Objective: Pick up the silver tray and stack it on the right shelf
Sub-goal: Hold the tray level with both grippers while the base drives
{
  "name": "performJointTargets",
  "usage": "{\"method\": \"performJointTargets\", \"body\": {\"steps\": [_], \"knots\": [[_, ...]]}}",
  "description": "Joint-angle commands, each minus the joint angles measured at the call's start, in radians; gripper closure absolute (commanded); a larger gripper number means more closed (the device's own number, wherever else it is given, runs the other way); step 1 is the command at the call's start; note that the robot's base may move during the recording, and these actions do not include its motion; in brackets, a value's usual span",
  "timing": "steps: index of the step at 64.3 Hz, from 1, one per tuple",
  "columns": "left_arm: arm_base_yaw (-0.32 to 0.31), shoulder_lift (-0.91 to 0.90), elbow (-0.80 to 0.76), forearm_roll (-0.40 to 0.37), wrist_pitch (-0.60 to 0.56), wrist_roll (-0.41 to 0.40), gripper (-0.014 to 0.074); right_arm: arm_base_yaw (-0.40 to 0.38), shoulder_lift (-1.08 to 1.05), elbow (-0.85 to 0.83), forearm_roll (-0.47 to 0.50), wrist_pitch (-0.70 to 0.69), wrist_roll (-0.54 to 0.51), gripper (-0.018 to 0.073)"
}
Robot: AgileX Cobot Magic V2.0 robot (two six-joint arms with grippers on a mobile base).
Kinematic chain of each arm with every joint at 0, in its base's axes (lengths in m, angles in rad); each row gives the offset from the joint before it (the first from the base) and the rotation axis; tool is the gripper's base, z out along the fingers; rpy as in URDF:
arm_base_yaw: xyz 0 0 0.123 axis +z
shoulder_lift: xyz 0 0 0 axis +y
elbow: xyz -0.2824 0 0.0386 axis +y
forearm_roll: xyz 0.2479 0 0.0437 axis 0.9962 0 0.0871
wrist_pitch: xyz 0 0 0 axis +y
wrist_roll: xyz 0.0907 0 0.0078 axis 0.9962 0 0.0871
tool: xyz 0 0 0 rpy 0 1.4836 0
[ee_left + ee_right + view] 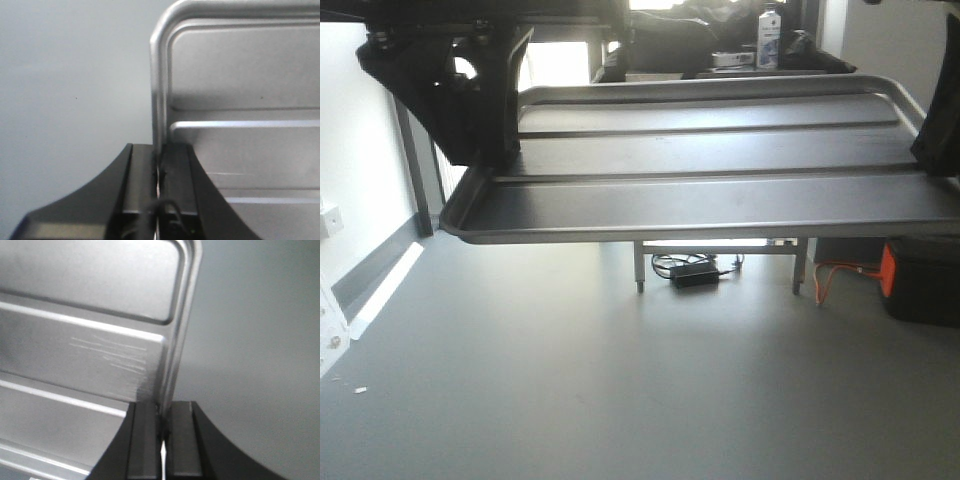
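**Tray in hand, shelf not yet in sight**

The left tool [161, 165] is clamped on the left rim of the silver tray [240, 90], pinching the thin edge low in its wrist view. The right tool [162, 412] grips the opposite rim the same way. In the front view the tray fills the upper half of the frame, held level above the grey floor [620, 380], with nothing lying in it. The grab looks done; carrying and stacking are left. The right shelf shows in no view. A white bottle [769, 38] stands beyond, near the top.
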Motion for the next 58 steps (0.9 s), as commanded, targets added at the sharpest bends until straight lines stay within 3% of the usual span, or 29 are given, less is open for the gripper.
{"method": "performJointTargets", "body": {"steps": [1,58], "knots": [[-0.010,-0.033,-0.031,0.014,-0.022,0.019,0.0697,0.004,-0.026,-0.026,-0.023,-0.067,-0.027,0.0503],[-0.010,-0.031,-0.031,0.010,-0.022,0.019,0.0697,0.004,-0.026,-0.026,-0.023,-0.066,-0.027,0.0503]]}}
